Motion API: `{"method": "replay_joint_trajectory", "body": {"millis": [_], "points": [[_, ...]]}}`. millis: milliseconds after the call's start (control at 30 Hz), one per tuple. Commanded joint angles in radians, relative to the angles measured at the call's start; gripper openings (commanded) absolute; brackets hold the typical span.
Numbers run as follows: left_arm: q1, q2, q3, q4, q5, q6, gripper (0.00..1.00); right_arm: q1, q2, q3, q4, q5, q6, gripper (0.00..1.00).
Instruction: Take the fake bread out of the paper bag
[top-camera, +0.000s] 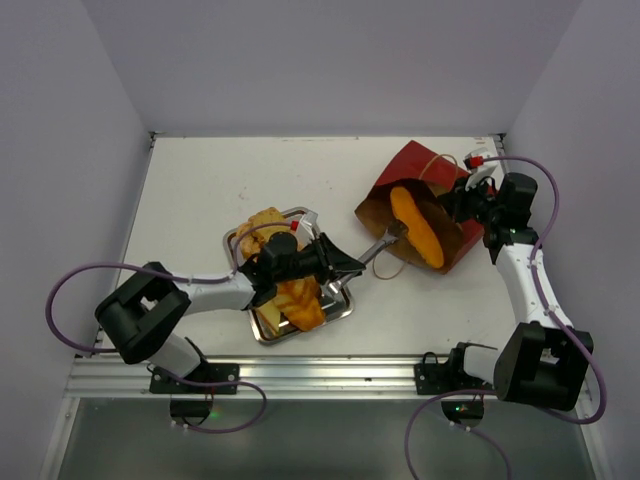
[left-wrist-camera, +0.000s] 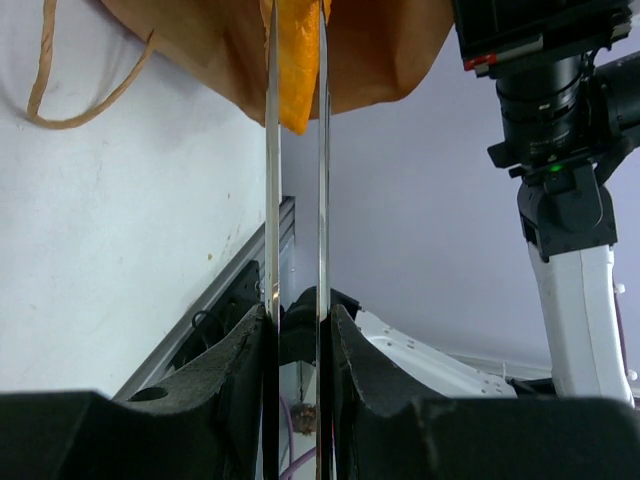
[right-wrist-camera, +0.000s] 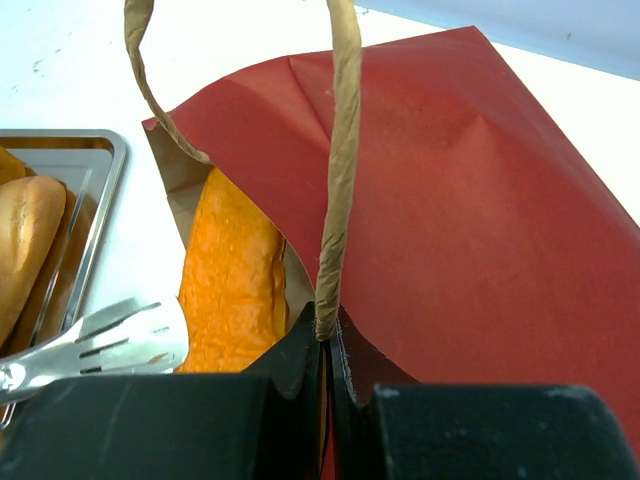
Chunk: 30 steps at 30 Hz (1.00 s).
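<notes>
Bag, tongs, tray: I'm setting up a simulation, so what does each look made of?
The paper bag: matte creased paper, dark red outside, brown inside. The tongs: probably polished metal, given the bright silvery sheen. The tray: likely metal too, with a shiny reflective rim.

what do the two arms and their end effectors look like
The left arm and right arm are white links between blocky black joint housings, each trailing a looping purple cable. The left end effector and right end effector have matte black wedge-shaped fingers. A red tag and a green light mark the right wrist.
</notes>
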Motion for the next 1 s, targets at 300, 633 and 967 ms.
{"method": "replay_joint_trajectory", "body": {"millis": [300, 633, 967], "points": [[0.007, -0.178, -0.061, -0.001, 0.136, 0.062, 0.0, -0.006, -0.023, -0.011, 0.044, 0.04, 0.009, 0.0], [0.012, -0.498, -0.152, -0.263, 0.146, 0.11, 0.0, -0.006, -0.026, -0.011, 0.045, 0.044, 0.004, 0.0], [0.015, -0.81, -0.144, -0.715, 0.057, 0.162, 0.0, -0.007, -0.035, -0.011, 0.045, 0.04, 0.007, 0.0]]}}
